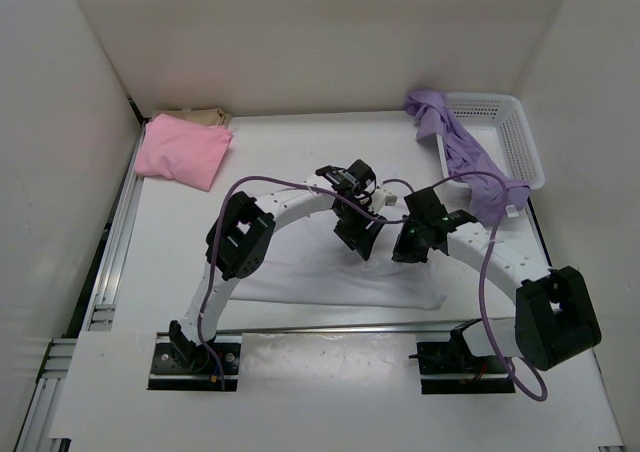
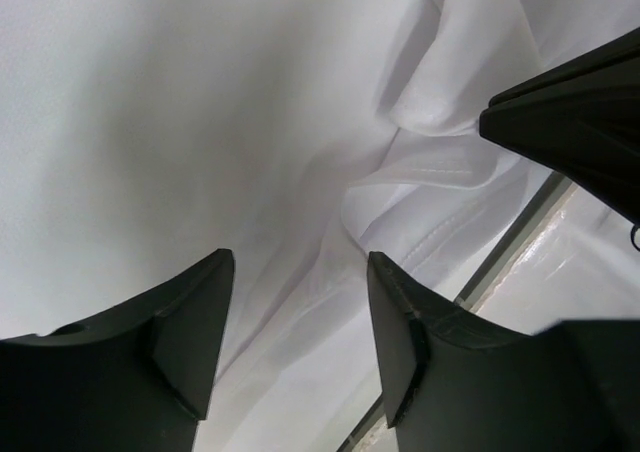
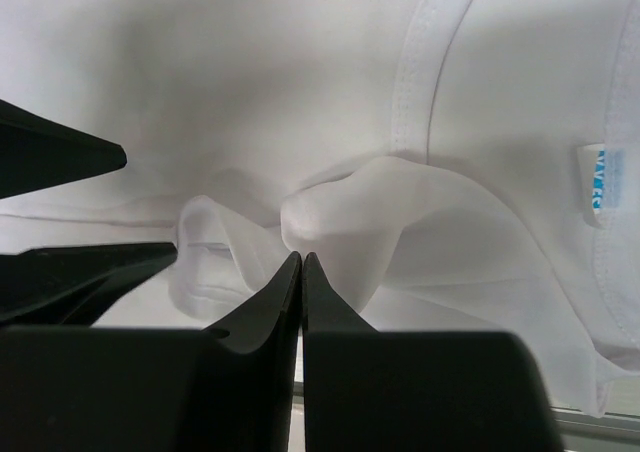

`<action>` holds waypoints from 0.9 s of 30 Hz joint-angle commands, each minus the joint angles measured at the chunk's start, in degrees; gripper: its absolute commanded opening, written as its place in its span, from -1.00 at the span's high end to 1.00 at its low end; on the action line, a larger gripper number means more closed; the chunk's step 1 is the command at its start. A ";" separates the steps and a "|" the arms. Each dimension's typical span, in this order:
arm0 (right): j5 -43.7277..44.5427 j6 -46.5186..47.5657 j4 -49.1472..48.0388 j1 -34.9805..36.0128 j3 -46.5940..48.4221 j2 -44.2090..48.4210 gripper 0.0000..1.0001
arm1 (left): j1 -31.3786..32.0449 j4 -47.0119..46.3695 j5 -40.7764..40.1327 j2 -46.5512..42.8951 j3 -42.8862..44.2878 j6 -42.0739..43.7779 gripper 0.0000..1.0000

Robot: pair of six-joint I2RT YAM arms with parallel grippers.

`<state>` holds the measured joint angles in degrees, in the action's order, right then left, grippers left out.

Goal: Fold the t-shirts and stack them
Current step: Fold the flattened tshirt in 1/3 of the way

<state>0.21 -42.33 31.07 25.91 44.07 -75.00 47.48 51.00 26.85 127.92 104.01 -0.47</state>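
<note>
**Two arms meet over the white shirt**

Both arms arch inward from their bases and tip their wrists steeply down at the middle of the table. The left gripper and right gripper hang just beside each other, almost nose to nose.

The left gripper's fingers stand apart with nothing between them; only rumpled white cloth lies below. The right gripper's fingers are pressed fully together, their tips against a raised fold of cloth. Whether any fabric is caught between them cannot be told.

Under both lies the white shirt, spread flat near the arms' bases with its long axis running left to right across the table. Its collar seam and a small label show in the right wrist view.

The pink shirt sits folded at the far left on the tan shirt. The lavender shirt drapes over the basket at the far right.
</note>
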 commanded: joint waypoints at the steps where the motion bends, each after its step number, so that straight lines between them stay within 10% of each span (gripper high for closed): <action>1: 1.46 -1.36 -1.10 0.28 -0.48 1.26 0.99 | 0.33 -0.11 3.47 -3.90 1.63 0.47 -0.35; 8: 3.13 -2.93 -1.62 0.28 -0.48 1.26 0.99 | 0.33 -0.11 7.34 -3.82 1.64 0.47 -0.51; 11: 3.13 -2.94 -1.63 0.28 -0.48 1.26 0.99 | 1.47 0.41 9.18 -0.75 2.16 0.47 -0.23; 15: 5.94 -5.56 -1.63 0.80 -0.48 1.26 0.99 | 2.00 0.94 7.61 1.28 3.92 0.47 0.78; 24: 13.76 -7.07 -2.24 2.74 0.05 2.58 0.77 | -0.29 1.47 -1.62 -1.62 2.17 0.47 0.78; 27: 16.05 -7.77 -0.66 2.04 -1.44 3.81 0.27 | -0.29 2.08 -2.94 -1.62 1.64 0.47 0.78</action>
<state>11.94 -49.17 29.89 28.45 43.99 -73.47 47.48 52.45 26.74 129.86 105.75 -0.45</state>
